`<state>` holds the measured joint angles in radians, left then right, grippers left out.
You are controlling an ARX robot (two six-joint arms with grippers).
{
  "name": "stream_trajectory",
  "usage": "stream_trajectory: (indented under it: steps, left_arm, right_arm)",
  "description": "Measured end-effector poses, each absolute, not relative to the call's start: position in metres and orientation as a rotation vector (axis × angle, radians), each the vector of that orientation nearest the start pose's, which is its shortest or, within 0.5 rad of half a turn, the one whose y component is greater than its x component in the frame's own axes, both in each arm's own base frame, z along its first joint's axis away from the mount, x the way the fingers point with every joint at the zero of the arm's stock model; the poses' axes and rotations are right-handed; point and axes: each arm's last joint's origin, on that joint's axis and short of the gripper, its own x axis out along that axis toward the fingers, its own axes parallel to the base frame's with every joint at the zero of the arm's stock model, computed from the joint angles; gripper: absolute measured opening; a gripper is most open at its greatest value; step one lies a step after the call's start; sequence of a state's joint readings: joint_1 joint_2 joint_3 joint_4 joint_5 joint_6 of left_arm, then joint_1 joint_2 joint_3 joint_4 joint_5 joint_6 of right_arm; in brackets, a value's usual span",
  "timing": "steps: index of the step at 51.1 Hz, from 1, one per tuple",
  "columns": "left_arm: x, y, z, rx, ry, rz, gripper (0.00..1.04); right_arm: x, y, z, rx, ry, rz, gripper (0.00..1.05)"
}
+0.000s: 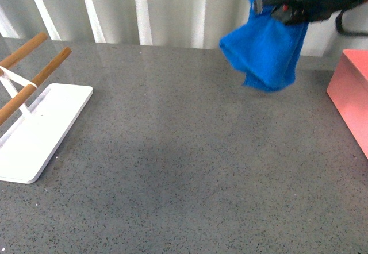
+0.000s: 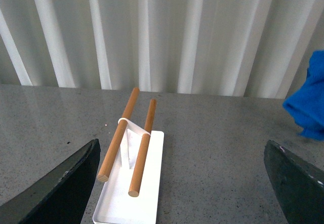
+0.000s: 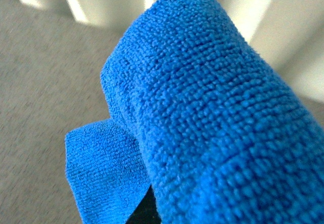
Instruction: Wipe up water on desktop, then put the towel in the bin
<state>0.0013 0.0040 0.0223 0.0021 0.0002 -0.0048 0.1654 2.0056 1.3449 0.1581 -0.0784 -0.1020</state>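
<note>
R gripper [image 1: 287,7] clamped on bunched top of blue microfibre towel [image 1: 265,53], hanging above desktop [image 1: 184,168] near pink bin [image 1: 352,90]. Looks soft, light, floppy, prob. damp; a thick fold likely grips best. L gripper [image 2: 181,150] spread, empty.

White rack [image 1: 43,130], wooden bars [image 1: 53,63]

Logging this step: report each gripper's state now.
Left gripper: open, holding nothing.
Right gripper: shut on the towel, held above the desktop.

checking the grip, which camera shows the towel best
Front view: most of the towel hangs from the right gripper. Right wrist view shows only close-up fabric; left wrist view catches just an edge.
</note>
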Motion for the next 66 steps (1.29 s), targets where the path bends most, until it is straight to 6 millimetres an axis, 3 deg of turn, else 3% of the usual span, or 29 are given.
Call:
stream_trajectory:
  steps: [5,10,14,19,33,39,46,53,66]
  left_arm:
    - [0.097,0.000,0.171,-0.005,-0.020,0.001,0.98]
    - [0.097,0.000,0.171,-0.005,-0.020,0.001,0.98]
    - [0.097,0.000,0.171,-0.005,-0.020,0.001,0.98]
    - [0.097,0.000,0.171,-0.005,-0.020,0.001,0.98]
    - [0.097,0.000,0.171,-0.005,-0.020,0.001,0.98]
    - [0.097,0.000,0.171,-0.005,-0.020,0.001,0.98]
    - [0.097,0.000,0.171,-0.005,-0.020,0.001,0.98]
    - [0.097,0.000,0.171,-0.005,-0.020,0.001,0.98]
    - [0.097,0.000,0.171,-0.005,-0.020,0.001,0.98]
  right_arm:
    - [0.448,0.050,0.239,-0.144,0.404,0.132,0.04]
    - [0.443,0.020,0.279,-0.152,0.347,0.029,0.04]
    - [0.437,-0.004,0.302,-0.150,0.312,-0.044,0.04]
    - [0.430,-0.034,0.313,-0.144,0.317,-0.125,0.04]
    - [0.417,-0.090,0.300,-0.056,0.456,-0.291,0.04]
    - [0.413,-0.117,0.279,0.049,0.586,-0.373,0.04]
    - [0.410,-0.135,0.251,0.149,0.721,-0.430,0.04]
    - [0.407,-0.142,0.231,0.218,0.820,-0.456,0.04]
    - [0.411,-0.131,0.226,0.281,0.834,-0.412,0.04]
